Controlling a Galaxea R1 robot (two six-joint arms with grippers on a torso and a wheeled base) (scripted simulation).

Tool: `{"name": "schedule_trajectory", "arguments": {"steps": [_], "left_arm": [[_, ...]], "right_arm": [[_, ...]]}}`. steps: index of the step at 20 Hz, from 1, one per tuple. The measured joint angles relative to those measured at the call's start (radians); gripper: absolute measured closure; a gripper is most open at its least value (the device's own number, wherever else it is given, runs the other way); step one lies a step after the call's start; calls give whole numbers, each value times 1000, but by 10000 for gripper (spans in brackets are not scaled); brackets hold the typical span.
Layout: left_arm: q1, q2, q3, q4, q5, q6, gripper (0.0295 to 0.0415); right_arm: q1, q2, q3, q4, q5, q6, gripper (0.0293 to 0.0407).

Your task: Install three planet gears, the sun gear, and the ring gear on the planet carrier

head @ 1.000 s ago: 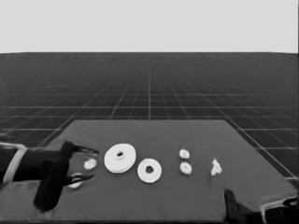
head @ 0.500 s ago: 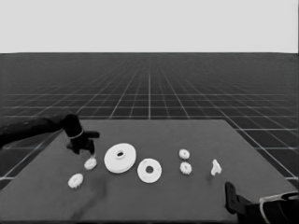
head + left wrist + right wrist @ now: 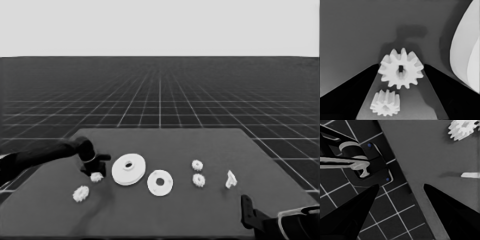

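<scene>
Nothing installed yet, judging by the layout: all parts lying loose on the tabletop (image 3: pixel 200 210).

Larger round part (image 3: pixel 128 168), left of centre, flat on the surface, not stacked on anything. Smaller round part (image 3: pixel 160 182) just right of it and nearer, wide hole bare, no gears on it. Four gears scattered: left far gear (image 3: pixel 96 177) under the left gripper, left near gear (image 3: pixel 80 193) nearer the front edge, right far gear (image 3: pixel 197 164) and right near gear (image 3: pixel 199 180) close together right of the smaller round part. Thin white piece (image 3: pixel 230 179) farther right, upright, untouched.

Left gripper (image 3: pixel 93 168) reaching in from the left, poised over the left far gear; jaws spread either side of it in the wrist view, apparently not pinching yet. Right gripper (image 3: pixel 400 187) parked at the near right corner, jaws spread, holding nothing.

Remaining, by estimate: whole job, four gears onto the smaller round part, then the larger on top.
</scene>
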Motion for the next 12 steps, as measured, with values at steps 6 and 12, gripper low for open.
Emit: {"name": "schedule_trajectory", "arguments": {"steps": [6,12], "left_arm": [[2,1,-3,1,-2,1,398],[1,1,-3,1,-2,1,398]], "right_arm": [[0,0,0,0,0,0,315],[0,0,0,0,0,0,315]]}}
